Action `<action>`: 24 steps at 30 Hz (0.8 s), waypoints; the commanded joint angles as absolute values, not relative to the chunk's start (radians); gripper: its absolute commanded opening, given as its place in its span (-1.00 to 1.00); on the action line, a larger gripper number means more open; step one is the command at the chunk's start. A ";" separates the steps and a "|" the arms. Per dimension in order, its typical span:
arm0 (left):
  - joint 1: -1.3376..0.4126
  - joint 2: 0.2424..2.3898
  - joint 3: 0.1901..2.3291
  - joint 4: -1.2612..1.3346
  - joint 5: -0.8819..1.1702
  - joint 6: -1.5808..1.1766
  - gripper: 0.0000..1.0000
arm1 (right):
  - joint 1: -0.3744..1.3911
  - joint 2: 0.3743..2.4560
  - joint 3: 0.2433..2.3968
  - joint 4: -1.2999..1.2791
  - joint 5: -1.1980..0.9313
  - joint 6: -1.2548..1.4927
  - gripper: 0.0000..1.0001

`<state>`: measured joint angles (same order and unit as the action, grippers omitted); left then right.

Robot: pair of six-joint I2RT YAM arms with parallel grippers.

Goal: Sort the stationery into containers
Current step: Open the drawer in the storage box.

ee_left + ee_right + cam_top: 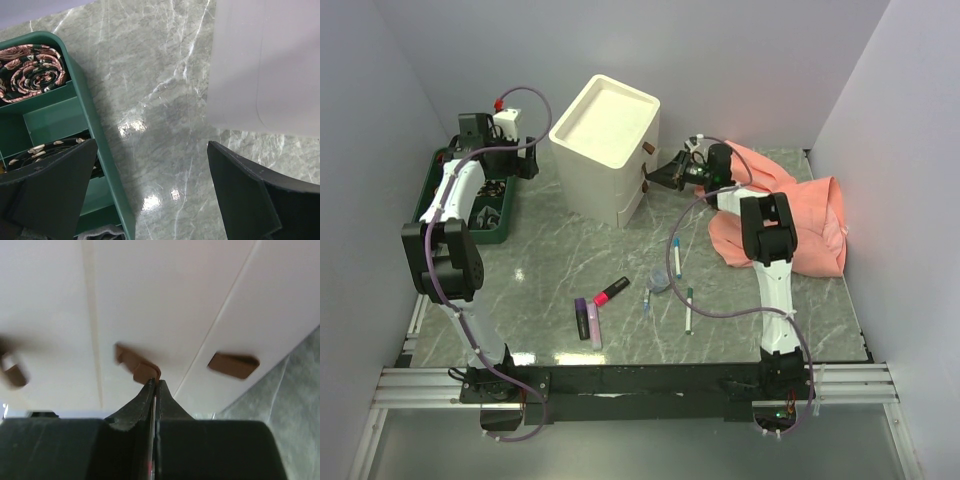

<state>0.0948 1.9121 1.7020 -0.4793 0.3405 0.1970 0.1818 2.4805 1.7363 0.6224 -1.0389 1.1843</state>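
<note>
The cream-white cabinet [605,150] stands at the back centre, its drawers closed as far as I can tell. My right gripper [658,176] is at its front face. In the right wrist view the gripper [154,383] is shut, pinching the tip of the middle brown drawer handle [136,362]. On the table lie a purple highlighter [582,318], a pink highlighter [594,330], a red-and-black marker [611,291], white pens [677,257] [688,310] and a clear tape roll [660,281]. My left gripper [510,152] is open and empty, with the cabinet wall [270,65] to its right.
A green compartment tray [430,190] with rolled patterned ties [30,70] sits at the left, under my left gripper's left finger. A salmon-pink cloth [800,215] lies at the right behind my right arm. Grey walls close in both sides.
</note>
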 commanded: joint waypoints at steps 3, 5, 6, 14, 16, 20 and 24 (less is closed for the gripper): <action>0.092 1.890 1.684 -0.380 0.340 0.204 0.99 | 0.100 2.263 1.634 0.532 -1.095 1.014 -0.96; 0.095 1.910 1.718 -0.373 0.345 0.199 0.99 | 0.071 2.218 1.606 0.483 -1.101 0.982 -0.97; 0.098 1.917 1.730 -0.371 0.353 0.190 0.99 | 0.063 2.204 1.595 0.471 -1.104 0.959 -0.97; 0.112 1.930 1.753 -0.325 0.368 0.166 0.99 | 0.018 2.106 1.520 0.388 -1.111 0.878 -0.97; 0.112 1.927 1.752 -0.319 0.371 0.163 0.99 | 0.012 2.092 1.511 0.364 -1.115 0.868 -0.97; 0.114 1.928 1.753 -0.302 0.368 0.152 0.99 | -0.020 2.057 1.480 0.316 -1.117 0.821 -0.97; 0.114 1.927 1.755 -0.295 0.371 0.149 0.99 | -0.054 2.031 1.460 0.281 -1.120 0.793 -0.97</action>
